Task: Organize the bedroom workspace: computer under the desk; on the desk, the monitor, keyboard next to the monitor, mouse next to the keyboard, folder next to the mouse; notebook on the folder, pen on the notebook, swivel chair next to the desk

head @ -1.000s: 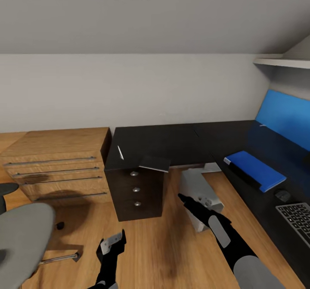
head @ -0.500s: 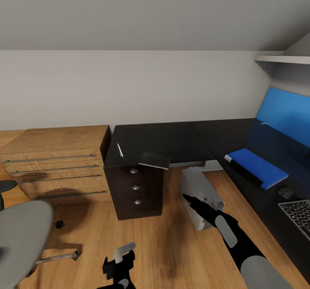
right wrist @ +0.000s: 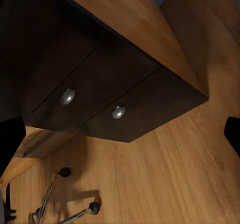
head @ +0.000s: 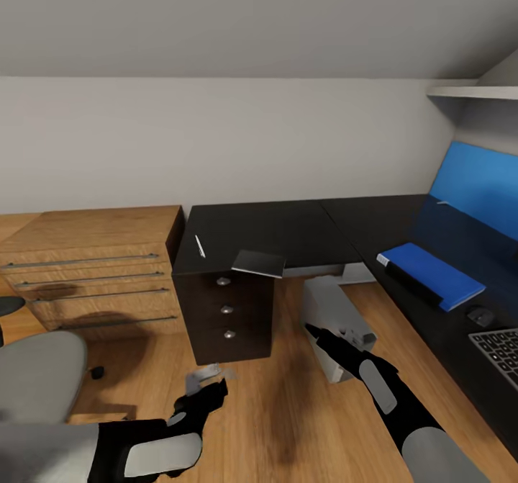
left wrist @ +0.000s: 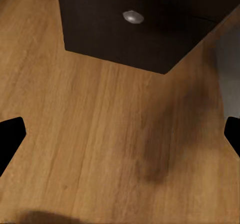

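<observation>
in the bedroom, at the short wing of the desk [head: 288,227], the robot is facing the dark drawers [head: 227,310]. the notebook [head: 259,263] is lying at the front edge of the black top, one corner appearing to overhang the drawers, and the pen [head: 200,246] is lying apart from it toward 9 o'clock. the folder [head: 430,275] is lying on the long wing at 3 o'clock, with the mouse [head: 480,316] and the keyboard [head: 498,352] just beyond it toward 5 o'clock. the computer [head: 334,317] is lying tipped on the floor, partly under the desk.

the step in hand is judged to be collecting the notebook for stacking on the folder. the right gripper [head: 311,332] is hanging low over the floor, beside the computer; the notebook is lying toward 11 o'clock from it and higher. the wrist view is showing its fingertips wide apart at the frame edges, with nothing between them. the left gripper [head: 205,386] is hovering near the floor in front of the drawers, likewise spread and empty; the notebook is lying toward 1 o'clock from it.

to do this well, the gripper should be rising above the desk top first, then approaching the overhanging corner level, pinching the thin cover without pushing it off the edge.
</observation>
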